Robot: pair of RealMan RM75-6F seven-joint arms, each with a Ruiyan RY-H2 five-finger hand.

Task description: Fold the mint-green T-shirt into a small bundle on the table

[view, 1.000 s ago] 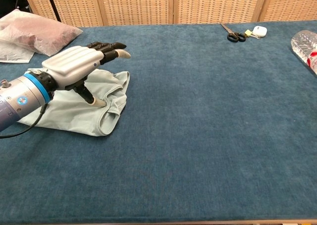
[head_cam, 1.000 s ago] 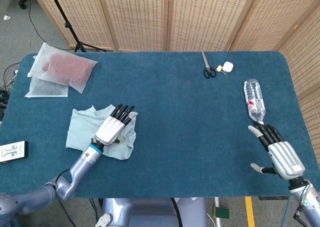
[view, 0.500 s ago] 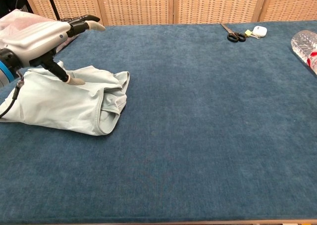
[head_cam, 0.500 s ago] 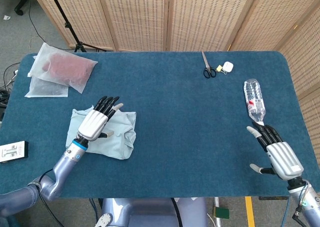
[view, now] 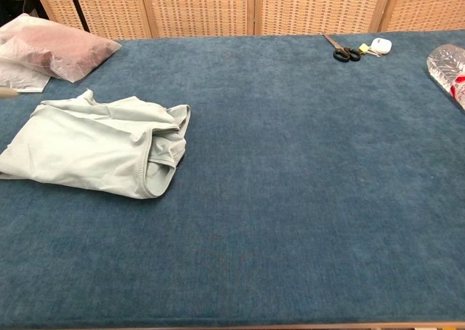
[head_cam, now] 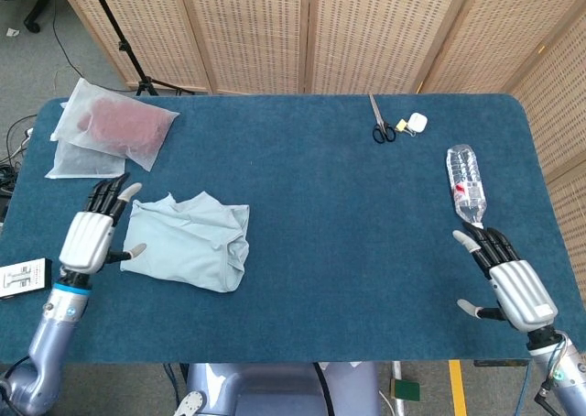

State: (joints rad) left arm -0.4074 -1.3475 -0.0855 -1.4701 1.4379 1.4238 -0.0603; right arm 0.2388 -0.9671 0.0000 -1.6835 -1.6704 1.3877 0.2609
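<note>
Left hand (head_cam: 90,237) now off mint-green T-shirt (head_cam: 188,242), fingers spread, empty; right hand (head_cam: 513,283) likewise

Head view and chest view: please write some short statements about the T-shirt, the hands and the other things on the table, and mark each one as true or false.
1. The left hand rests on the T-shirt. False: it is beside the shirt, at its left edge, with fingers spread and holding nothing.
2. The T-shirt lies folded into a bundle on the table. True.
3. The right hand holds the plastic bottle. False: the bottle lies on the table apart from the open hand.
4. Scissors lie near the far edge of the table. True.
5. The bags lie at the far left corner. True.
</note>
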